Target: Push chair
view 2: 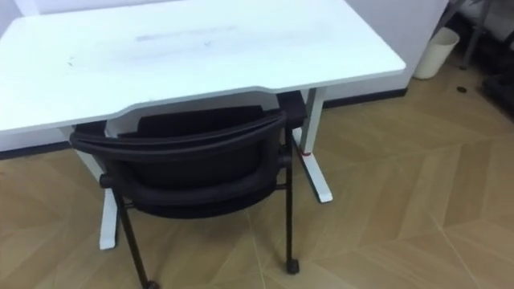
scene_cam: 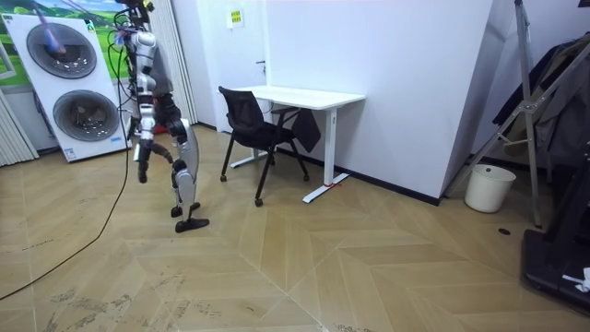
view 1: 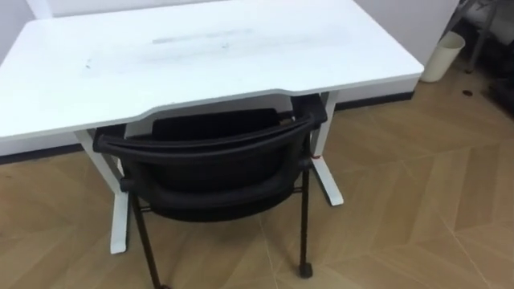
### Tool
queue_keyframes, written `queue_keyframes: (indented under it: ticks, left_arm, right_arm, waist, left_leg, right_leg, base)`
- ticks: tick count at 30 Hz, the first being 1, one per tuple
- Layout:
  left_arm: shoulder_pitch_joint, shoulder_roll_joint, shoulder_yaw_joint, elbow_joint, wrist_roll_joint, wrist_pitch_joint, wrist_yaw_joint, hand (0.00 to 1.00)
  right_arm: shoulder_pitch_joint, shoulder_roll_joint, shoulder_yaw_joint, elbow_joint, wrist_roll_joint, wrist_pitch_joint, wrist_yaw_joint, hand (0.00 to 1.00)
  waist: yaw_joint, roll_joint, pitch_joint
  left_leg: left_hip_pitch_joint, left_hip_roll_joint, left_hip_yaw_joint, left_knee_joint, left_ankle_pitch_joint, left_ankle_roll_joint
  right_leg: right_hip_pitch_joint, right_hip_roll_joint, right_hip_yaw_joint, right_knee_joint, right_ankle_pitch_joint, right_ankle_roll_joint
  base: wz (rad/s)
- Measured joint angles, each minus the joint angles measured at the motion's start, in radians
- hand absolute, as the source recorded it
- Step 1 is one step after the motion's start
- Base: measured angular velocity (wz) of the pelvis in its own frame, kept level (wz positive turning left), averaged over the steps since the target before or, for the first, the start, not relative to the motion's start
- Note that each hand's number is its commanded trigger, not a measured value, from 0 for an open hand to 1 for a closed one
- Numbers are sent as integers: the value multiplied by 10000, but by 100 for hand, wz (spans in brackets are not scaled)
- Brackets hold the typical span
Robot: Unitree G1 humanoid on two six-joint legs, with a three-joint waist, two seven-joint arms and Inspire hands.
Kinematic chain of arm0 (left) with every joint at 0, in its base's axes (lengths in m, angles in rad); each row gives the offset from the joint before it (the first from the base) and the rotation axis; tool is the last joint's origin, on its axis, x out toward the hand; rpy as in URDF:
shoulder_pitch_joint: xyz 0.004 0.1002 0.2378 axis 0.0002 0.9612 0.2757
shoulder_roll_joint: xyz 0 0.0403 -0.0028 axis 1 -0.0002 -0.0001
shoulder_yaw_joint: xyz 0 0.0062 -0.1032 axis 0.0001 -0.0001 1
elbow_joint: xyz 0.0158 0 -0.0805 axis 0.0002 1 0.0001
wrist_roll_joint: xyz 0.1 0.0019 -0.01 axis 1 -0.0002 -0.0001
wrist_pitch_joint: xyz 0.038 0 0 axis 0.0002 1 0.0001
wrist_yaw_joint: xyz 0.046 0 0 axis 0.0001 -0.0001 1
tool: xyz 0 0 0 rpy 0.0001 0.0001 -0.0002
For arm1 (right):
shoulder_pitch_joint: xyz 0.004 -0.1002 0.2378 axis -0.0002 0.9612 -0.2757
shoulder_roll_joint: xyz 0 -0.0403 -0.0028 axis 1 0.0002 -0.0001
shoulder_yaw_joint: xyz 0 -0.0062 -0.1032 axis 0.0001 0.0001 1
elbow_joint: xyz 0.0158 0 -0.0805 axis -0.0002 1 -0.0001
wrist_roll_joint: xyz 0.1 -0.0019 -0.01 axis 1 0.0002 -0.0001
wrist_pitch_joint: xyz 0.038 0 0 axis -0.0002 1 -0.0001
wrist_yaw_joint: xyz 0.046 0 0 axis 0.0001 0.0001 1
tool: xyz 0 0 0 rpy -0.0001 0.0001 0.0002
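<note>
Chair at the desk, seen from the robot's side.
The chair point(view 1: 210, 154) stands before the desk point(view 1: 201, 48), its seat partly under the near edge and its backrest toward the robot. The desk backs onto the wall. A bin point(view 1: 443, 54) stands on the floor beyond the desk's right end. In the room view the robot stands well apart from the chair, with stacked washers point(scene_cam: 66, 83) behind it.

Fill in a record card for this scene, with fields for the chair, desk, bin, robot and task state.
chair: black chair on castors, back toward the robot, seat partly under the desk
desk: white desk, against the wall
bin: white bin, on the floor to the desk's right
robot: stands off from the chair, near the washers, not touching the chair
task state: chair not yet pushed fully in
</note>
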Motion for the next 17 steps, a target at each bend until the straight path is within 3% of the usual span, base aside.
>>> queue_keyframes:
  ticks: [4,10,15,17]
  left_arm:
    - [-590,-1,-1729,182,1906,854,-950,0]
    - [-1381,19,-2827,-111,3727,1353,-1726,0]
    - [-2043,23,-3357,-199,4587,1736,-2172,0]
    - [-2264,20,-3378,-219,4958,1766,-2269,0]
  right_arm:
    - [-1021,-88,1938,125,-1638,601,846,0]
    - [-1708,-212,3564,67,-2823,1015,1593,0]
    - [-1821,-192,4202,42,-3485,1350,2110,0]
    - [-1849,-192,4410,50,-3661,1414,2298,0]
  waist:
    - [21,32,21]
    - [31,71,60]
    - [1,32,339]
    - [25,2,347]
  left_leg:
    - [9,-2,-39,63,28,-4]
    - [7,41,-52,-14,64,21]
    - [-25,45,-86,-150,74,14]
    - [-10,34,-76,-231,74,13]
  right_leg:
    - [7,65,-43,-20,17,-28]
    - [32,161,-60,-216,56,-91]
    - [-65,180,-94,-232,55,-89]
    - [-67,181,-107,-286,56,-88]
  base:
    - [7]
    - [0]
    - [2]
    - [0]
